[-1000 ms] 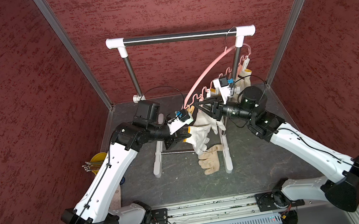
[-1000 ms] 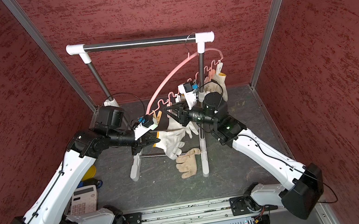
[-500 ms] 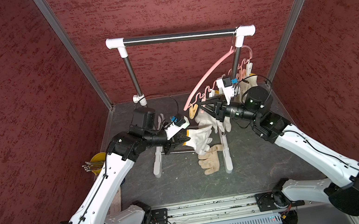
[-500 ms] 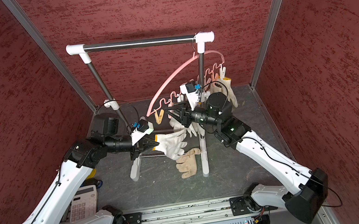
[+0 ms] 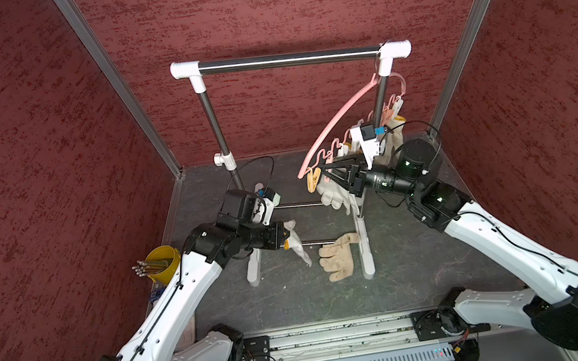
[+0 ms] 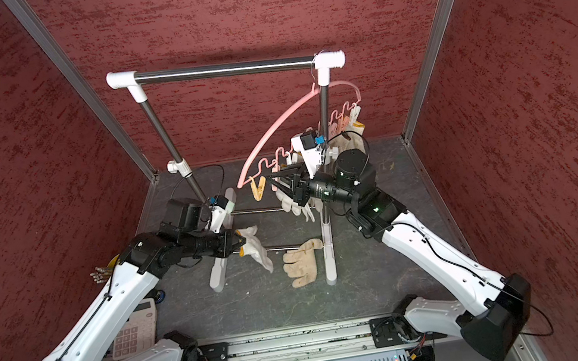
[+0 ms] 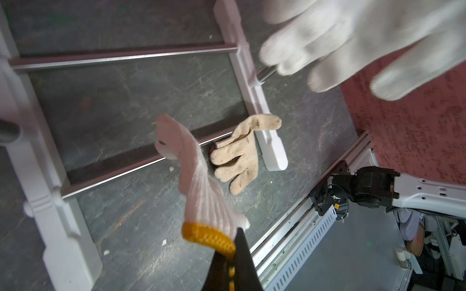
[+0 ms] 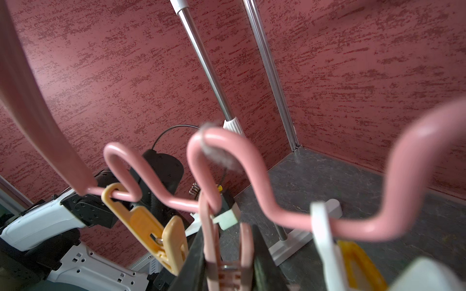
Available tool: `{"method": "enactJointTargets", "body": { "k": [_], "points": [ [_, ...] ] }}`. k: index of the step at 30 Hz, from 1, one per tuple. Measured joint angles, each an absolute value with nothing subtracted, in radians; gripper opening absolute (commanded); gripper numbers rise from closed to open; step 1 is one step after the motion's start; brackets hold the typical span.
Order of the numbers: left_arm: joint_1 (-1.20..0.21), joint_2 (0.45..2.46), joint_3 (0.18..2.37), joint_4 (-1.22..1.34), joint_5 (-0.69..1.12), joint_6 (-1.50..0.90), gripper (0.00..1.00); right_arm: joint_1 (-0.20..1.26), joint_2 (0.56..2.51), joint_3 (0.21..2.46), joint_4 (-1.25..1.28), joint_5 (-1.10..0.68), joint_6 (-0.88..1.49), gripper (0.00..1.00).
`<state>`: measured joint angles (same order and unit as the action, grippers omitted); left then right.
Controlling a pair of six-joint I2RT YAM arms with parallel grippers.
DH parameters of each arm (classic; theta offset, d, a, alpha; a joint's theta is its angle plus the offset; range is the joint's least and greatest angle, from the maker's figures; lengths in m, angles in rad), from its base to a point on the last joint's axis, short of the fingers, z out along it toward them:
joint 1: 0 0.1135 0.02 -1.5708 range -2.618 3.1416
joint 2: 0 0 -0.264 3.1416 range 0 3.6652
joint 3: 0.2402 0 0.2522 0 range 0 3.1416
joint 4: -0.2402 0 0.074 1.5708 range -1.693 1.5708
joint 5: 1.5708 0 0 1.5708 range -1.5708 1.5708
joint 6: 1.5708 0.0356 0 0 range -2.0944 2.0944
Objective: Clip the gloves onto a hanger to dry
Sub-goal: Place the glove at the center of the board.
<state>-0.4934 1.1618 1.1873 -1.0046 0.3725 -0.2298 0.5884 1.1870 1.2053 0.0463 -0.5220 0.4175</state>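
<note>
we've got left gripper [image 7: 234, 249] clamped on the glove [image 7: 199, 186] by its cuff, long axis hanging down. right gripper [image 8: 228, 254] pinches the pink clip [image 8: 210, 236] on the hanger [image 5: 338, 118]. clip sits up and right of the cuff.

Hanging gloves [image 7: 353, 37] beyond left gripper [image 7: 233, 249] were blurred, cut by frame edge. Held glove [image 7: 201, 191]: cuff was partly hidden between fingers [image 7: 245, 264]. Pink clip [image 8: 210, 239] inside right gripper [image 8: 228, 254] ran off frame, blurred.

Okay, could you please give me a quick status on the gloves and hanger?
Left hand shut on white glove at its cuff. Right hand shut on pink clip on hanger. Beige glove on floor by rack foot.
</note>
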Motion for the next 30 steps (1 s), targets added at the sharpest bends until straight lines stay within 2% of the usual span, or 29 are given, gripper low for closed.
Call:
{"method": "enactJointTargets", "body": {
  "k": [6, 11, 14, 16, 21, 30],
  "points": [
    [-0.456, 1.343, 1.286, -1.227, 0.35, -0.238, 0.0, 0.588, 1.187, 1.205, 0.043, -0.522, 0.418, 0.19],
    [-0.349, 1.39, 1.259, -1.254, 0.39, -0.269, 0.0, 0.588, 1.186, 1.205, 0.039, -0.519, 0.418, 0.19],
    [-0.295, 1.399, 1.227, -1.221, 0.422, -0.308, 0.1, 0.588, 1.184, 1.205, 0.035, -0.519, 0.418, 0.2],
    [-0.286, 1.433, 1.229, -1.195, 0.433, -0.318, 0.21, 0.588, 1.181, 1.205, 0.03, -0.519, 0.415, 0.21],
    [-0.281, 1.517, 1.25, -1.159, 0.397, -0.299, 0.31, 0.588, 1.178, 1.205, 0.017, -0.519, 0.409, 0.23],
    [-0.27, 1.396, 1.251, -1.153, 0.289, -0.294, 0.35, 0.588, 1.178, 1.204, 0.014, -0.519, 0.407, 0.24]
  ]
}}
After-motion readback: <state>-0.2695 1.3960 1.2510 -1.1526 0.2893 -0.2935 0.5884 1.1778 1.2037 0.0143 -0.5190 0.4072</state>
